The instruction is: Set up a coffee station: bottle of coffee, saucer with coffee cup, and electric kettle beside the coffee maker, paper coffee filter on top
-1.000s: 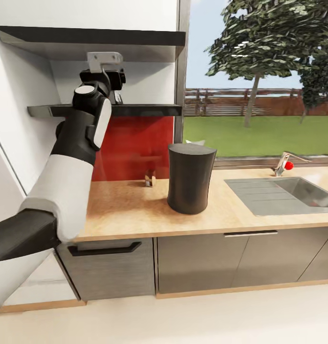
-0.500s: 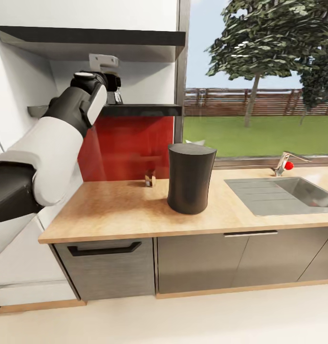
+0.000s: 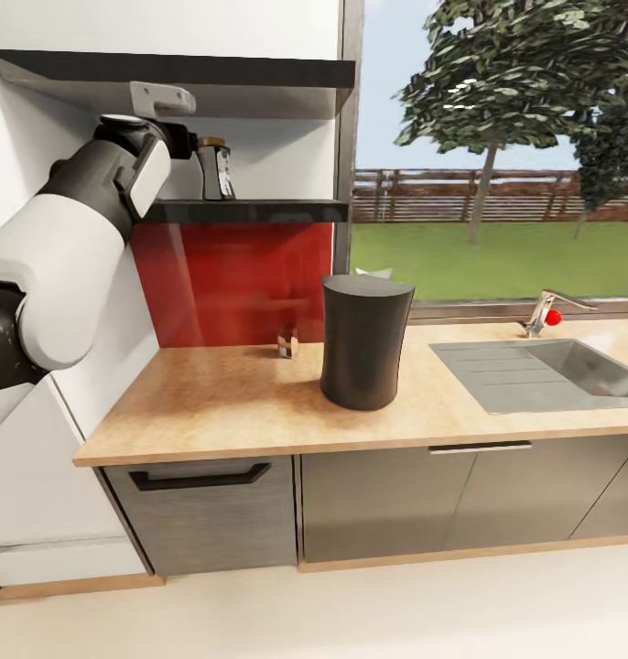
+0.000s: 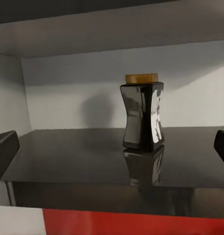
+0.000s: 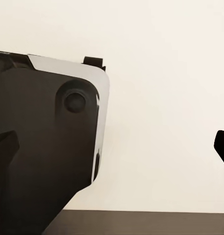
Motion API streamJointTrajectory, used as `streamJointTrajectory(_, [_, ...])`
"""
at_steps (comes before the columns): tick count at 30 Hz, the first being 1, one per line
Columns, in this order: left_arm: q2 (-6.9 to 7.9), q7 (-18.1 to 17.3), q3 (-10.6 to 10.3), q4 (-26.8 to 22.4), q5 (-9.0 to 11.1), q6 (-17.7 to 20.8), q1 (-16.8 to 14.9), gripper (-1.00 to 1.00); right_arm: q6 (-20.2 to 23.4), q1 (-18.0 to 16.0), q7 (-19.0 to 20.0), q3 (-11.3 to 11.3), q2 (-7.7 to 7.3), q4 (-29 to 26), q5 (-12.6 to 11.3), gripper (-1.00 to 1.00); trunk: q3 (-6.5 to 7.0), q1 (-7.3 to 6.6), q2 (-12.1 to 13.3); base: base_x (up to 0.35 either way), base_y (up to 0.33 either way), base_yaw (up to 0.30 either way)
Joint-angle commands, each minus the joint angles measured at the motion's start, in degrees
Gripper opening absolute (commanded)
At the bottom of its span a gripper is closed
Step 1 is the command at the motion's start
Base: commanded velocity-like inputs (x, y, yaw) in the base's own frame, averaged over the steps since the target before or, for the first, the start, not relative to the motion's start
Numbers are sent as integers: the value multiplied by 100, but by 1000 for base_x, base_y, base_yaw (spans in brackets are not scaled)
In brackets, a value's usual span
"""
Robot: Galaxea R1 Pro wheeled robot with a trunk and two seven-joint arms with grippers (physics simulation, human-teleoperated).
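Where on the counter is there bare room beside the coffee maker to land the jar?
Bare kitchen countertop lies left of the coffee maker, out to the counter's end, and in front of it. A narrower bare strip separates it from the sink. Behind-left stands a small brown object.

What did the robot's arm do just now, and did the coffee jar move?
The left arm swung away to the left, so its pincer no longer covers the bottle of coffee. The pincer is open and holds nothing. The bottle stayed on the kitchen shelf, and the coffee maker stayed on the kitchen countertop.
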Motion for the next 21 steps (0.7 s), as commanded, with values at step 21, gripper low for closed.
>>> streamJointTrajectory(21, [-47, 17, 21, -29, 53, -289, 98, 100, 28, 5, 39, -57, -35, -14, 39, 100, -13, 3, -13, 2, 0, 0])
